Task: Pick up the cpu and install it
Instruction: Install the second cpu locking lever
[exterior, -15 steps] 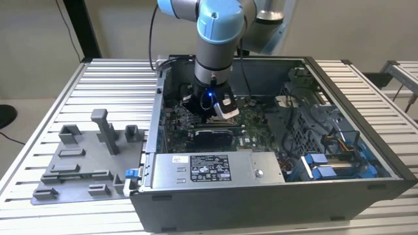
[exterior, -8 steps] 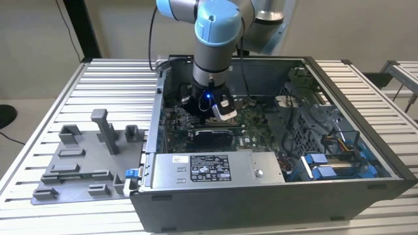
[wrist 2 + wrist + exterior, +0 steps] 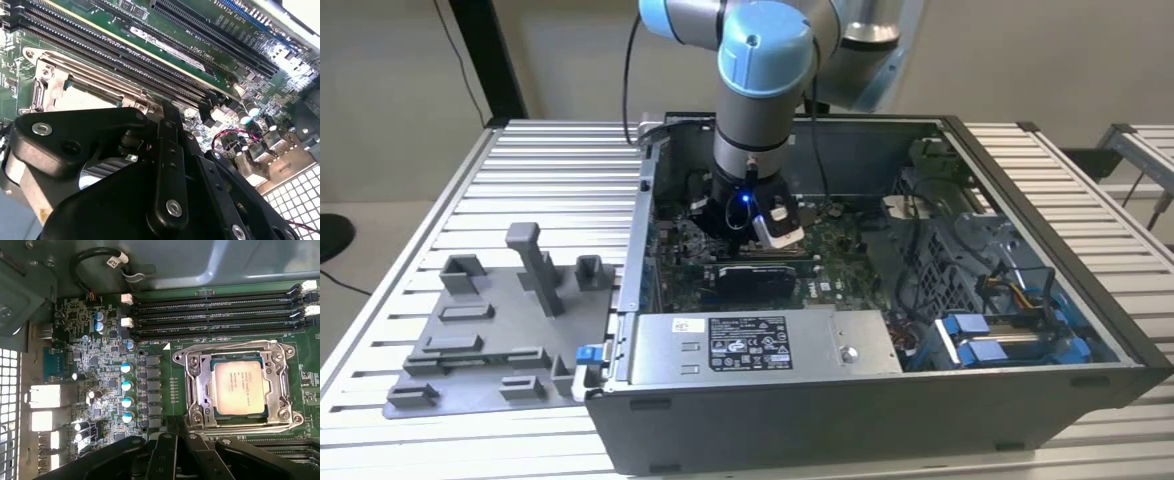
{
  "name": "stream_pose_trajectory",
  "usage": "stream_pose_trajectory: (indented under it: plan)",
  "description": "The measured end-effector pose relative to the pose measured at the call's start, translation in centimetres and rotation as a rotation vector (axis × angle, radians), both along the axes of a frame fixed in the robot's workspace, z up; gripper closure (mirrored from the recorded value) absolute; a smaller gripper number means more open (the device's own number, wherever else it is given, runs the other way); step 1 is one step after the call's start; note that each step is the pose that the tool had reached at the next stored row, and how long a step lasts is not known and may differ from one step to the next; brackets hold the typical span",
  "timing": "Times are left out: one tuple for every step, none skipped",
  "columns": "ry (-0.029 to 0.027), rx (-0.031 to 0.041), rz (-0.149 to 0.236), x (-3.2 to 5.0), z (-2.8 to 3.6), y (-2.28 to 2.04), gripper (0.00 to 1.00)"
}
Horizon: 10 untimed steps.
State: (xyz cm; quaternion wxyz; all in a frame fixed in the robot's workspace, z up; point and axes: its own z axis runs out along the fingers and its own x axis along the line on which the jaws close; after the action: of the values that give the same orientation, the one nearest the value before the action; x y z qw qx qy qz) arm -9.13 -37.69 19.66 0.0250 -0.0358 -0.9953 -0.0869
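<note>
The cpu [image 3: 239, 387], a small square chip with a pale silver-grey top, lies flat inside the metal socket frame [image 3: 195, 390] on the green motherboard in the first wrist view. Nothing grips it. My gripper [image 3: 175, 455] shows as black linkages just beside the socket's near edge. In the second wrist view the gripper body [image 3: 150, 165] hangs low over the socket frame [image 3: 55, 75], with part of the cpu's pale top [image 3: 82, 99] showing beyond it. In the exterior view the arm reaches down into the open computer case [image 3: 1121, 375] and the gripper [image 3: 744, 215] hovers over the board.
Long black memory slots [image 3: 215, 315] run beside the socket. Capacitors [image 3: 127, 385] and rear ports [image 3: 42, 395] stand on its other side. A silver box with a white label [image 3: 761, 345] and blue drive bays [image 3: 1001, 335] fill the case front. A grey fixture tray [image 3: 494, 320] sits at the exterior view's left.
</note>
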Motion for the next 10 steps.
stream_pose_trajectory:
  plan:
    - [0.0003,-0.0001,0.000,0.00,-0.01,-0.07,1.00]
    - [0.0008,0.0001,0.000,0.01,-0.01,-0.14,1.00]
    - [0.0016,0.0007,0.000,0.03,-0.02,-0.21,1.00]
    - [0.0025,0.0010,0.000,0.04,-0.03,-0.28,1.00]
    - [0.0033,0.0007,0.000,0.04,-0.02,-0.32,1.00]
    - [0.0043,0.0000,0.000,0.04,0.19,-0.34,1.00]
    - [0.0053,-0.0013,0.000,0.02,0.68,-0.38,1.00]
    - [0.0052,-0.0004,0.000,0.03,1.12,-0.36,1.00]
    - [0.0052,-0.0002,0.000,0.03,1.55,-0.35,1.00]
    - [0.0050,0.0000,0.000,0.03,1.99,-0.35,1.00]
